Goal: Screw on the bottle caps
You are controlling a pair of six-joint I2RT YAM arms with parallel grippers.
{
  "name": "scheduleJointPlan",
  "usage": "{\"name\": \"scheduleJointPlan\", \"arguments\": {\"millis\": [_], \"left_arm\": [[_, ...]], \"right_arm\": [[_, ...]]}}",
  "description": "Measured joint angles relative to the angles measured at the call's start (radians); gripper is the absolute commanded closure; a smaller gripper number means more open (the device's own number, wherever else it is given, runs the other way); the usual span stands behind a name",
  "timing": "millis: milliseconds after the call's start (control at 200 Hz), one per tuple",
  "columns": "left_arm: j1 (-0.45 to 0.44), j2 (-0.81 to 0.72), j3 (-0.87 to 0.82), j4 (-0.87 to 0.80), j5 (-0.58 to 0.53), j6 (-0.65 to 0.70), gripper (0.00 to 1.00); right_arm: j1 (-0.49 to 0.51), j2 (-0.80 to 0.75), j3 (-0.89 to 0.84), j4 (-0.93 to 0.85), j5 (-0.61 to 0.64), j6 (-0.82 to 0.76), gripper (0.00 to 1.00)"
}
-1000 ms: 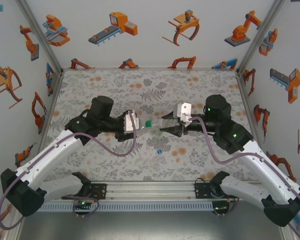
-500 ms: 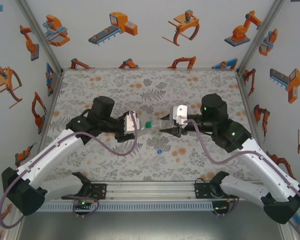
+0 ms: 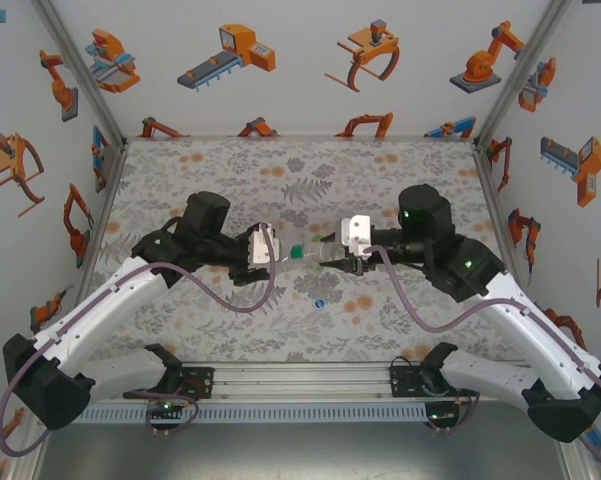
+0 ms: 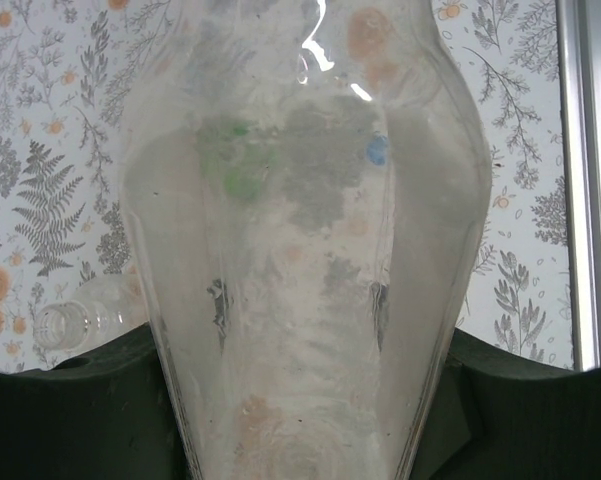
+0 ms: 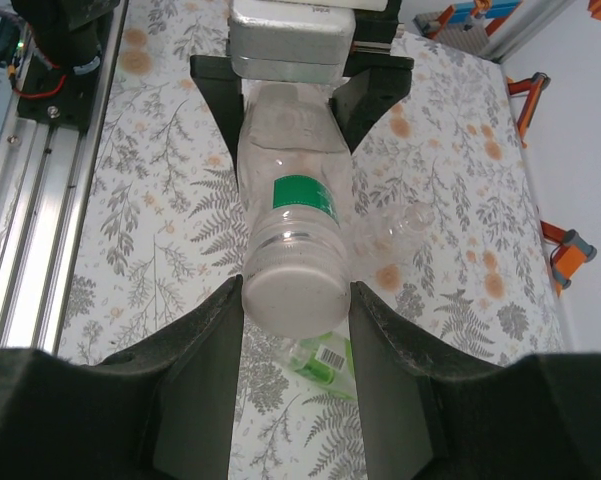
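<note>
A colourless bottle (image 5: 302,205) with a green label hangs tilted, cap end higher, above the table between my two grippers. My left gripper (image 3: 278,250) is shut on its body, which fills the left wrist view (image 4: 310,250). A pale bottle cap (image 5: 292,298) sits on the bottle's neck, and my right gripper (image 5: 296,292) is shut on it, one finger touching each side. Beneath the cap a green bottle (image 5: 328,362) lies on the table. Another colourless bottle (image 5: 405,222) lies open-necked beside it. The blue cap (image 3: 320,301) rests on the table nearer the arm bases.
The patterned table (image 3: 210,180) is walled on three sides by white panels with orange robot pictures. A metal rail (image 3: 300,378) runs along the near edge between the arm bases. The second colourless bottle (image 4: 80,320) lies below the held bottle.
My right gripper has turned about its wrist on the cap, its white camera block swinging left and down. The left gripper and the bottle have stayed nearly still.
</note>
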Motion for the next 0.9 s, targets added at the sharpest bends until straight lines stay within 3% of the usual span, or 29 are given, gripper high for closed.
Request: {"name": "scheduleJointPlan", "arguments": {"millis": [901], "left_arm": [[-0.003, 0.011, 0.029, -0.127, 0.123, 0.024, 1.00]], "right_arm": [[0.087, 0.001, 0.042, -0.084, 0.008, -0.072, 0.94]]}}
